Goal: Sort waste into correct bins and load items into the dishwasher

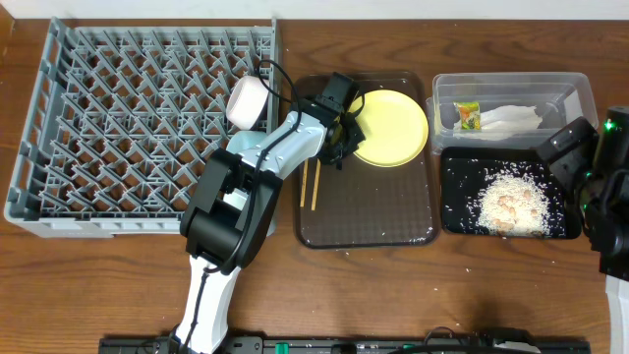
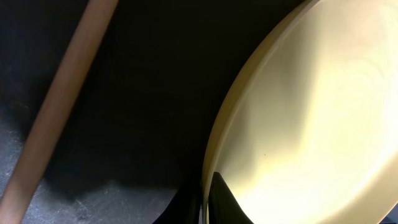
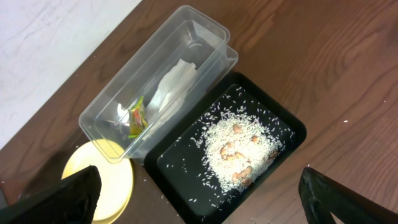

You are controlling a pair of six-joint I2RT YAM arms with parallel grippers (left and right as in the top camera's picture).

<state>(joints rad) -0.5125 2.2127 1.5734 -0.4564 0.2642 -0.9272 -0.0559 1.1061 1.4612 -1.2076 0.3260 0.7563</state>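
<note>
A: Left gripper (image 1: 343, 131)?
B: Clamped tight on the left rim of the yellow plate (image 1: 395, 126). Shows up close in the wrist view, with a dark finger (image 2: 222, 205) pressed on the plate's top face right at the edge.
A: And the plate itself?
B: At the far right corner of the brown tray (image 1: 369, 216), overhanging the tray's right edge a little. Lifted or lying flat, cannot tell.
A: Chopsticks (image 1: 311, 185)?
B: On the same tray, close to its left edge, side by side, just beside the clamped gripper and apart from the plate.
A: Right gripper (image 3: 199, 186)?
B: Spread wide, holding nothing. Hangs over the right end of the black tray (image 1: 457, 211), at the table's right side.
A: Waste?
B: Rice scraps (image 1: 513, 204) heaped in the black tray, with stray grains scattered round the heap. Wrapper (image 1: 467, 114) and napkin (image 1: 513, 118) inside the clear tub (image 1: 580, 93), wrapper toward the left end, napkin just beside it.
A: Tub and black tray?
B: Touching along their long sides, tub farther back, both right of the brown tray.
A: Dish rack (image 1: 29, 157)?
B: Takes up the table's left. Holds a small white cup (image 1: 248, 100) among the pegs near its right wall.
</note>
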